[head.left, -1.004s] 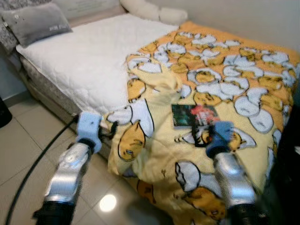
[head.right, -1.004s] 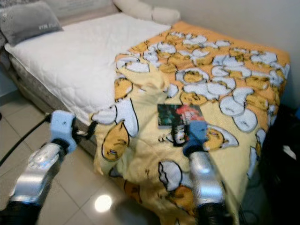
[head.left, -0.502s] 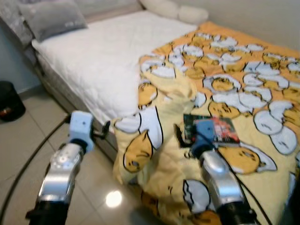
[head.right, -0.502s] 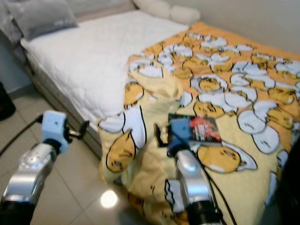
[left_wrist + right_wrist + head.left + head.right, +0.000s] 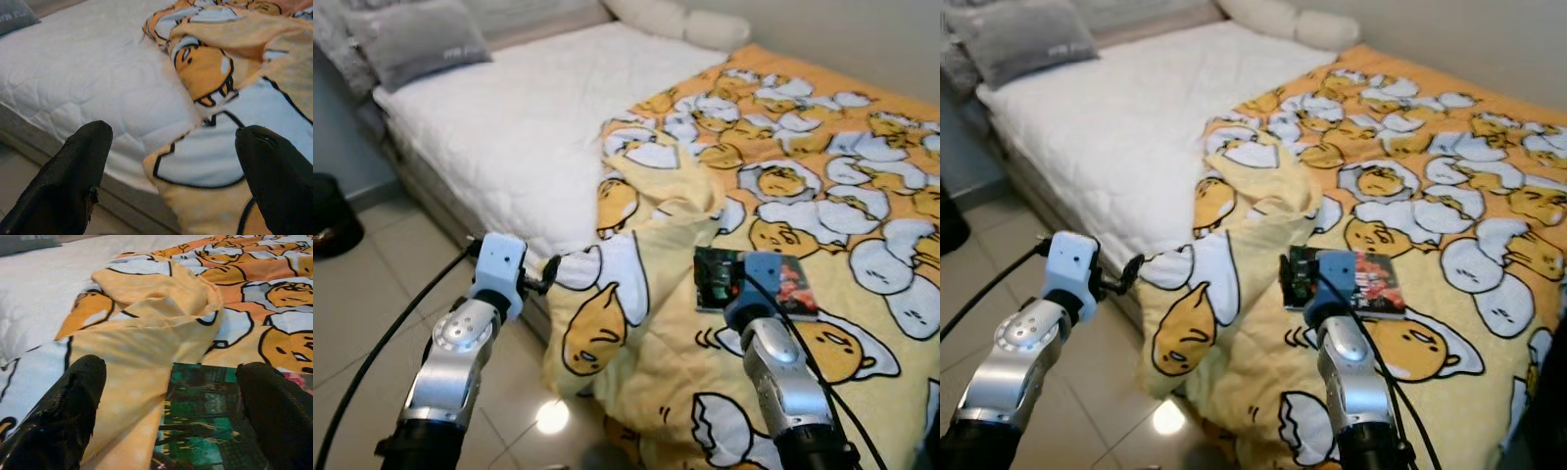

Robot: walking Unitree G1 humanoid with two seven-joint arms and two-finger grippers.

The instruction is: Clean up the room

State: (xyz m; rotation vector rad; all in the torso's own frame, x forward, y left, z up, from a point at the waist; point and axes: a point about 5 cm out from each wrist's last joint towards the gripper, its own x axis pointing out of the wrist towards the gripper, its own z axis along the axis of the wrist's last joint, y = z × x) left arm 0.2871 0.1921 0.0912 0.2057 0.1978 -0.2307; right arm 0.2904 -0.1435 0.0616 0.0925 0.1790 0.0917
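Observation:
A book (image 5: 800,290) with a green and red cover lies flat on the yellow egg-print blanket (image 5: 822,166), near the bed's front. My right gripper (image 5: 172,384) hovers open just above the book's green left half (image 5: 205,411), its fingers (image 5: 73,396) spread wide and holding nothing. A rumpled fold of blanket (image 5: 146,318) rises just beyond the book. My left gripper (image 5: 171,147) is open at the bed's side, facing the blanket's hanging corner (image 5: 205,156) where it meets the white mattress (image 5: 88,83).
The bare white mattress (image 5: 529,108) takes up the bed's left half, with a grey pillow (image 5: 416,39) and white pillows (image 5: 675,20) at its head. A black object (image 5: 328,211) stands on the tiled floor at left. A black cable (image 5: 391,333) trails beside my left arm.
The camera has shifted. Relative to the book, my right gripper has moved from its near right corner to over its left half. My left gripper is closer to the blanket's hanging corner.

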